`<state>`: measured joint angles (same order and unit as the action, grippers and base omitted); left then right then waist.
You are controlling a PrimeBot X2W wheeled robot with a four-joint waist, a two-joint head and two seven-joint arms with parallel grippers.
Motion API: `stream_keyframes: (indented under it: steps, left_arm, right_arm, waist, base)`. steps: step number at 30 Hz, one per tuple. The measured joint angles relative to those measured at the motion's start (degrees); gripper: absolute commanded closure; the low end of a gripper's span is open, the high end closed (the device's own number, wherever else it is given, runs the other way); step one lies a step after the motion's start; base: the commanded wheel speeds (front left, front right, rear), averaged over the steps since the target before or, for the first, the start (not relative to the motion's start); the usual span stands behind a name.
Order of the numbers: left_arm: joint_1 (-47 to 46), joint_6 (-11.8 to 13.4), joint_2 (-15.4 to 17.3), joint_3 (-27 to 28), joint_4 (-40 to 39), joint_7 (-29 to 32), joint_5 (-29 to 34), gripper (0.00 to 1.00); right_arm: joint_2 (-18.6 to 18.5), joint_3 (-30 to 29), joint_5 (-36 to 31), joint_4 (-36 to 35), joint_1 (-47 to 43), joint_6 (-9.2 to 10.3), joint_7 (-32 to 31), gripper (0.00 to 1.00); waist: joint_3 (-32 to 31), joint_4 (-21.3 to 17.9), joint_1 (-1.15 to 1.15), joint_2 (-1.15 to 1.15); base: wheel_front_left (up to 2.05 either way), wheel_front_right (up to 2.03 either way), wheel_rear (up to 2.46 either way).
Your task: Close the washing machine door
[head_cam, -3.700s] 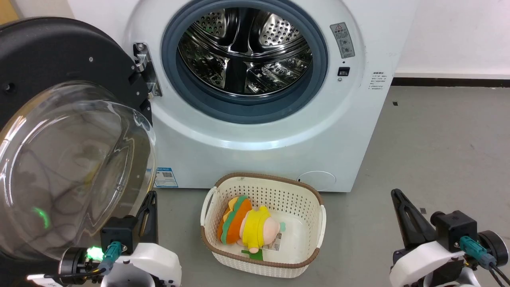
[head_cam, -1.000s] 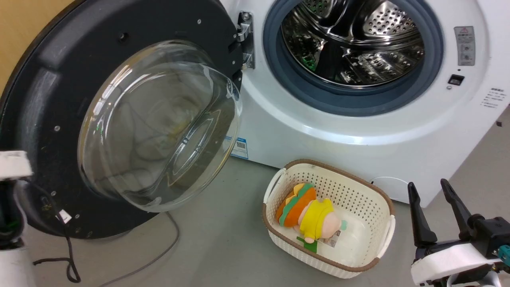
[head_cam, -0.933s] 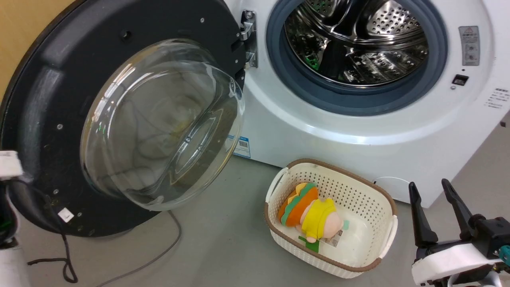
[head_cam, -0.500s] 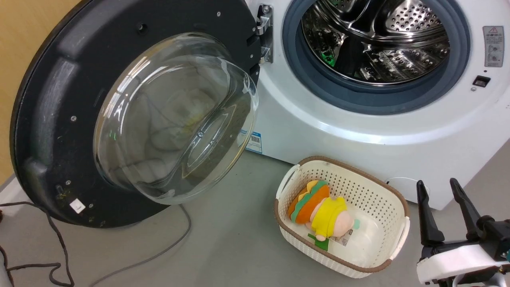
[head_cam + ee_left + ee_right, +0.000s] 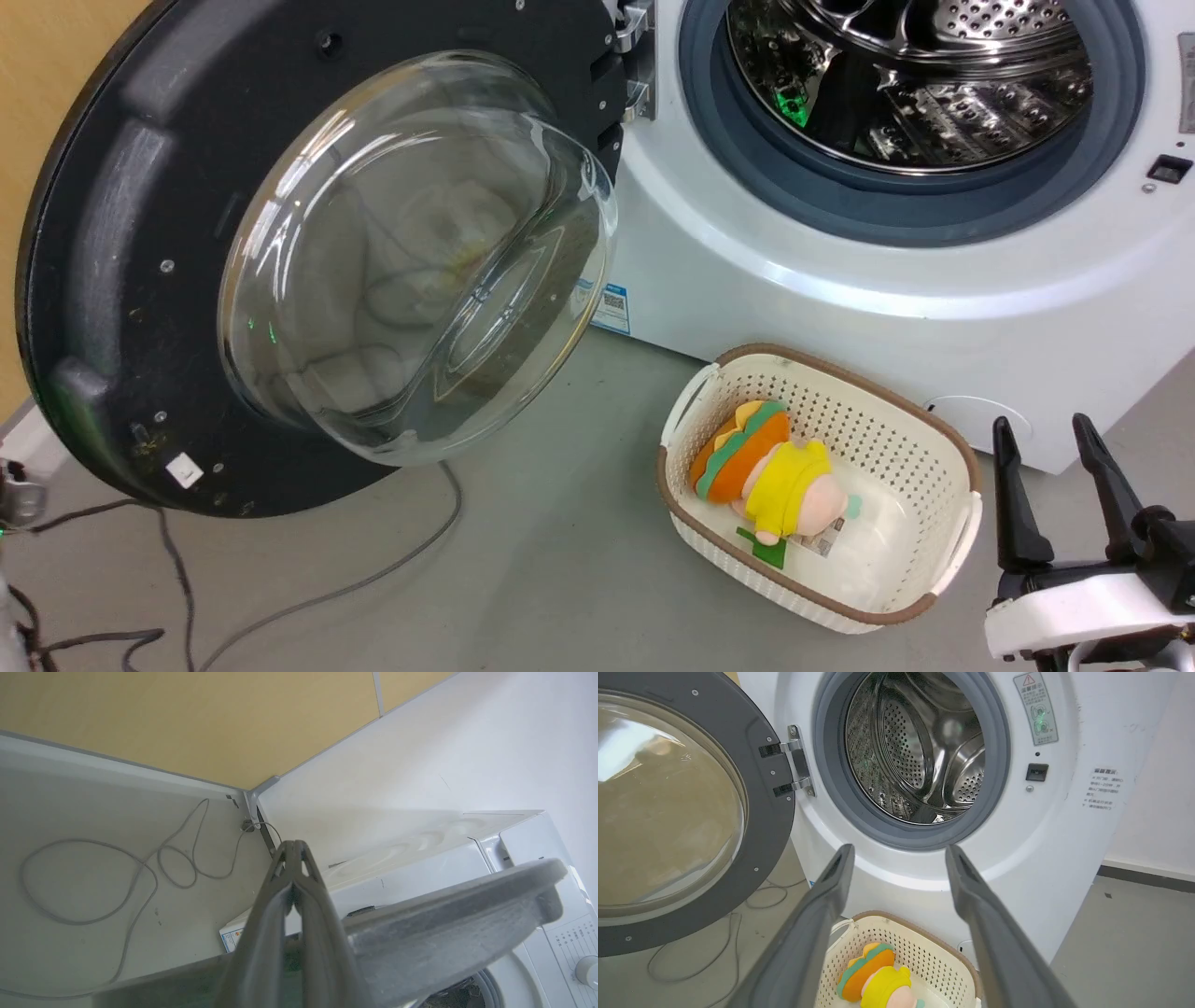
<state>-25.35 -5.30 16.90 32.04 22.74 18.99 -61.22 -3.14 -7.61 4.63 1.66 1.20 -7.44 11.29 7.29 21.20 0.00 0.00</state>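
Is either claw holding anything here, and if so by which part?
Nothing is held. The left claw is shut and empty by the washing machine door; the right claw is open, empty.

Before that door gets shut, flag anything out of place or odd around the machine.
Nothing looks damaged or spilled. The one untidy thing: a loose grey cable trails over the floor beneath the open washing machine door. The basket sits level on the floor.

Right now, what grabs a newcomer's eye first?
The washing machine door, swung wide open at left, its glass bowl bulging toward the camera. Right of it the washing machine gapes, steel drum bare; a cream basket on the floor in front holds a bright plush toy.
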Motion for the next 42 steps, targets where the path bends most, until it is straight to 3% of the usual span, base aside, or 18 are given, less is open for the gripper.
stream_keyframes:
  steps: [10, 25, 33, 42]
  left_arm:
    - [3.5, -0.6, -1.9, -2.1, -3.3, 7.9, -10.8, 1.0]
    - [16.9, -1.5, -8.3, -11.9, -22.9, 21.7, -23.1, 1.0]
    - [21.2, -1.9, -10.6, -20.8, -32.4, 25.2, -25.3, 1.0]
    - [21.6, -1.9, -11.9, -33.7, -37.3, 26.2, -24.2, 1.0]
  right_arm:
    - [0.0, -0.5, 0.0, 0.1, 0.2, 0.0, 1.2, 0.0]
    - [0.0, -3.5, 0.0, 0.2, 0.2, 0.0, 3.0, 0.0]
    - [0.1, -2.8, 0.9, 1.0, 0.1, 0.0, 3.5, 0.0]
    - [0.1, -0.5, 1.3, 1.4, 0.0, 0.0, 3.5, 0.0]
  waist:
    - [1.1, 1.8, 0.0, 0.0]
    - [1.6, 6.1, 0.0, 0.0]
    - [0.7, 5.8, 0.0, 0.0]
    - [0.0, 1.7, 0.0, 0.0]
  base:
    - [0.0, 0.0, 0.0]
    - [0.0, 0.0, 0.0]
    - [0.0, 0.0, 0.0]
    - [0.0, 0.0, 0.0]
